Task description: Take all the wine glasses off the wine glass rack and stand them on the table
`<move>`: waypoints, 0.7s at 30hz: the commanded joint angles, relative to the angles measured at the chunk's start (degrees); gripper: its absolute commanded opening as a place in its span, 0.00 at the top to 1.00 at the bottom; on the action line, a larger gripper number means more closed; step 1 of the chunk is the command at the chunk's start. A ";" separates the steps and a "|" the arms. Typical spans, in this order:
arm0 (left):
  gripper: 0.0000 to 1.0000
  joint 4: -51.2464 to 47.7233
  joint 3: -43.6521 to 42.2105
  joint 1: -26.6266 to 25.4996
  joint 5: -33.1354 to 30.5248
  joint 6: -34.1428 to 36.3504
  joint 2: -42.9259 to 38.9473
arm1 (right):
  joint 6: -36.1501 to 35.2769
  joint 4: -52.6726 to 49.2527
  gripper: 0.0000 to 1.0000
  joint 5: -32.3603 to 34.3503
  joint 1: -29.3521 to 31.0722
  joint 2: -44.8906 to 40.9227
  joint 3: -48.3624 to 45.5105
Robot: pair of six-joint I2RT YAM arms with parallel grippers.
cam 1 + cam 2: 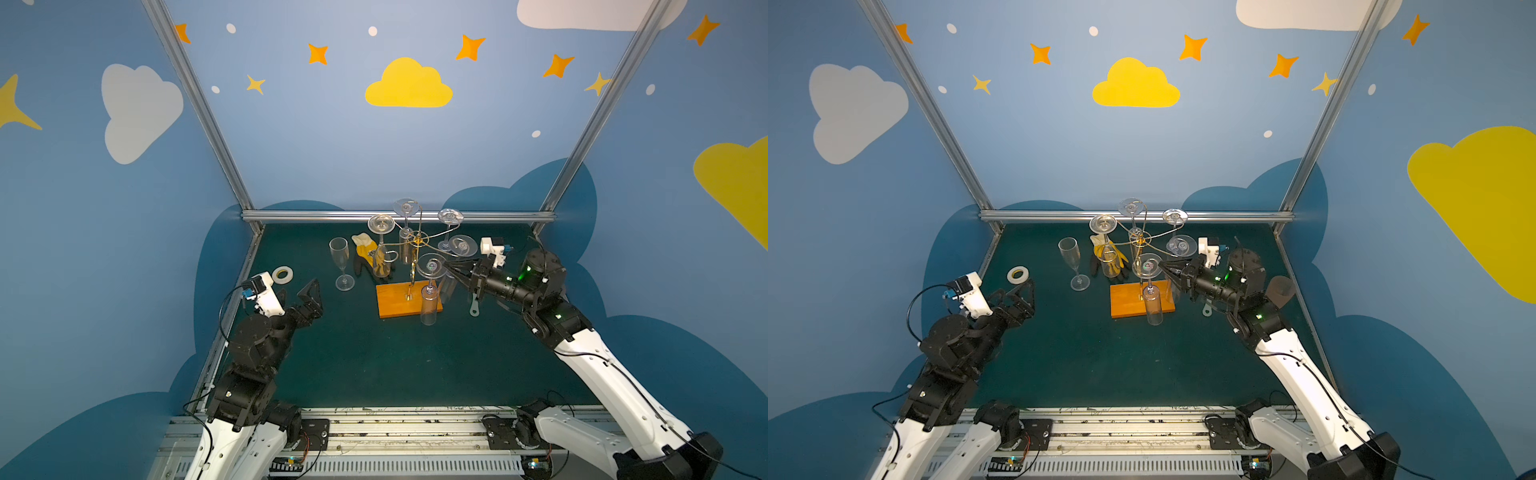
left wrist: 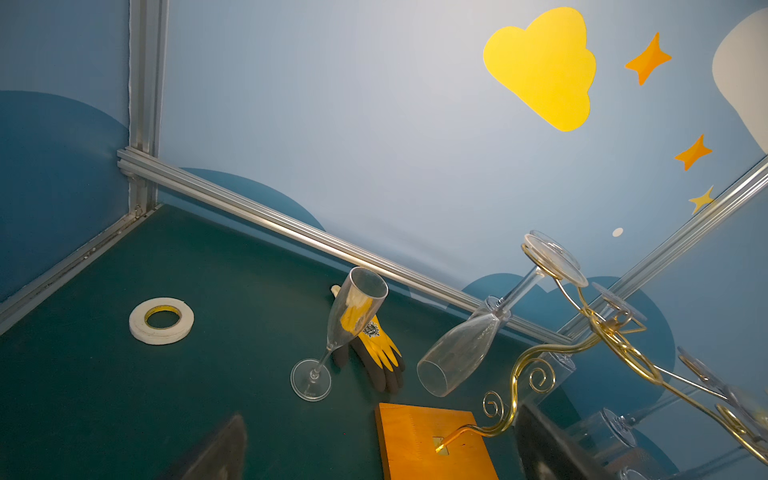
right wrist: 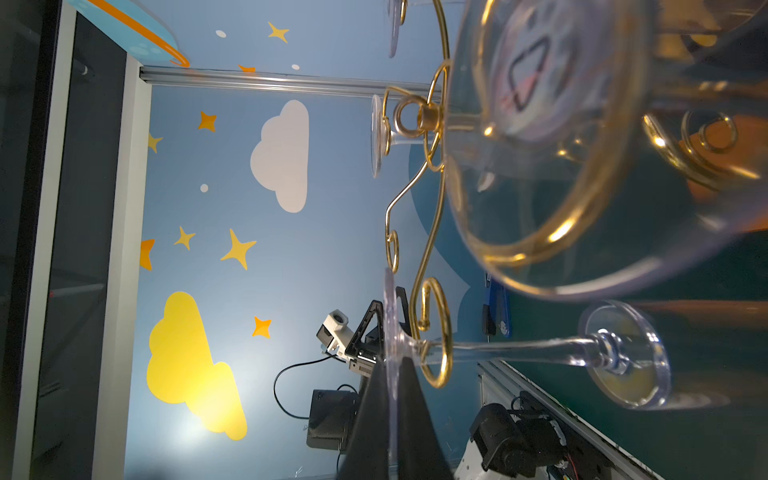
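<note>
The wine glass rack (image 1: 417, 245) is a gold wire stand on an orange wooden base (image 1: 395, 305) (image 1: 1125, 303) (image 2: 419, 440). Several clear glasses hang upside down from its curled arms. The nearest wine glass (image 1: 429, 305) (image 1: 1153, 307) (image 3: 498, 345) hangs at the front right. My right gripper (image 1: 446, 265) (image 1: 1163, 266) (image 3: 390, 365) is shut on the rim of its round foot (image 1: 432, 266), which still sits in the arm's loop. My left gripper (image 1: 309, 297) (image 1: 1021, 297) (image 2: 380, 415) stands open and empty, low at the left, well short of the rack.
An upright flute (image 1: 341, 264) (image 2: 353, 320) stands left of the rack, next to a yellow and black glove (image 1: 365, 253) (image 2: 378, 349). A tape roll (image 1: 282, 274) (image 2: 161, 321) lies near the left arm. A small grey tool (image 1: 475, 307) lies under the right gripper. Metal rails edge the table.
</note>
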 commanded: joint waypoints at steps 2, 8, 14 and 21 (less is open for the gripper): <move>0.01 -0.44 -0.59 0.26 -0.34 0.35 -0.74 | 0.05 2.06 1.00 1.20 1.45 0.53 3.68; 0.01 -0.38 -0.15 0.27 0.59 0.32 -0.05 | 0.66 3.35 1.00 1.71 2.54 3.40 5.33; 0.01 0.12 0.53 0.34 0.41 1.06 0.52 | 0.34 3.63 1.00 4.70 2.77 4.56 6.57; 0.01 -0.61 1.63 0.30 1.01 1.51 1.03 | 0.66 4.34 1.00 9.02 1.91 4.62 6.48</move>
